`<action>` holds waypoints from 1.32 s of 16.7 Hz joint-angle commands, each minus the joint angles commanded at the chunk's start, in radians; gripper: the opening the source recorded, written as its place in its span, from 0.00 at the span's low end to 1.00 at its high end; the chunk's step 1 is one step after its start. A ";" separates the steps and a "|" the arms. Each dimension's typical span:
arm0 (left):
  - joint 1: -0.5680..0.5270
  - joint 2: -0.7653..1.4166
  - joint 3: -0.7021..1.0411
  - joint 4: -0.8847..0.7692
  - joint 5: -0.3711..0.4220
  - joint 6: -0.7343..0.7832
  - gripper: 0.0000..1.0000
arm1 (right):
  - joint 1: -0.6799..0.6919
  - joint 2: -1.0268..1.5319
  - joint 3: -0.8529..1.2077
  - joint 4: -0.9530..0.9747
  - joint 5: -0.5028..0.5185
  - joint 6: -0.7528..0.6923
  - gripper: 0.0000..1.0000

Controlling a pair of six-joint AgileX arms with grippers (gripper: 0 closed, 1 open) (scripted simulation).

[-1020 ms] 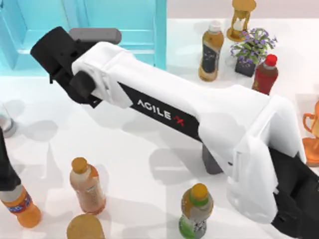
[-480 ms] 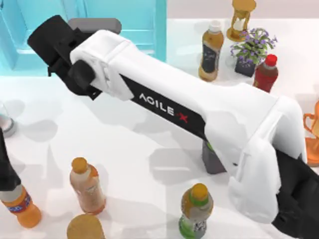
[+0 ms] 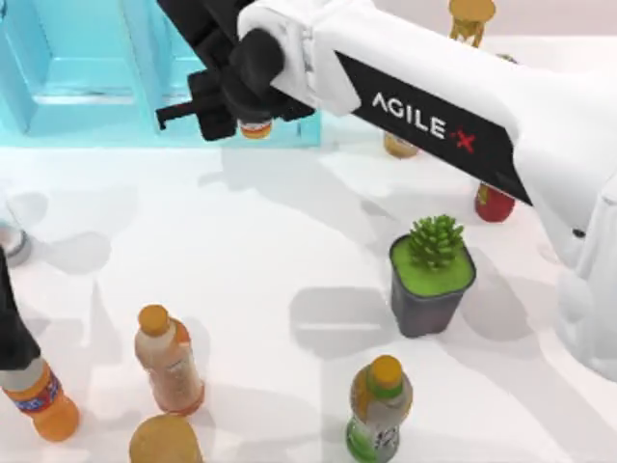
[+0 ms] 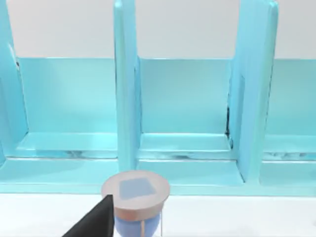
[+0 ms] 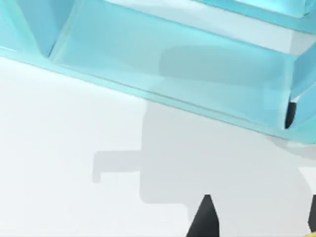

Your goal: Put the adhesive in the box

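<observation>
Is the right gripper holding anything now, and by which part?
Cannot tell: an orange-yellow bit, likely the adhesive, peeks from under the right gripper at the box front wall; hold hidden. Left arm parked at left.

The right arm [image 3: 453,116] lies across the far side of the table and covers most of what stands behind it: a brown bottle [image 3: 397,146] shows as a sliver, a red bottle [image 3: 493,204] by its lower part alone. The adhesive [image 3: 255,128] peeks out as a small orange-yellow bit beneath the right gripper [image 3: 207,111], whose grip cannot be judged. The box [image 3: 77,68] runs off the table's far left corner. A cap [image 3: 164,440] is cut at the near edge.
</observation>
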 joint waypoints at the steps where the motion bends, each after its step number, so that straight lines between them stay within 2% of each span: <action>1: 0.000 0.000 0.000 0.000 0.000 0.000 1.00 | -0.050 -0.069 -0.082 0.023 -0.057 -0.068 0.00; 5: 0.000 0.000 0.000 0.000 0.000 0.000 1.00 | -0.330 -0.377 -0.457 0.138 -0.296 -0.344 0.00; 9: 0.000 0.000 0.000 0.000 0.000 0.000 1.00 | -0.692 -0.681 -0.866 0.272 -0.525 -0.585 0.00; 13: 0.000 0.000 0.000 0.000 0.000 0.000 1.00 | -1.056 -0.947 -1.244 0.394 -0.712 -0.760 0.00; 18: 0.000 0.000 0.000 0.000 0.000 0.000 1.00 | -1.393 -1.186 -1.579 0.505 -0.856 -0.864 0.00; 22: 0.000 0.000 0.000 0.000 0.000 0.000 1.00 | -1.491 -1.264 -1.674 0.542 -0.890 -0.878 0.00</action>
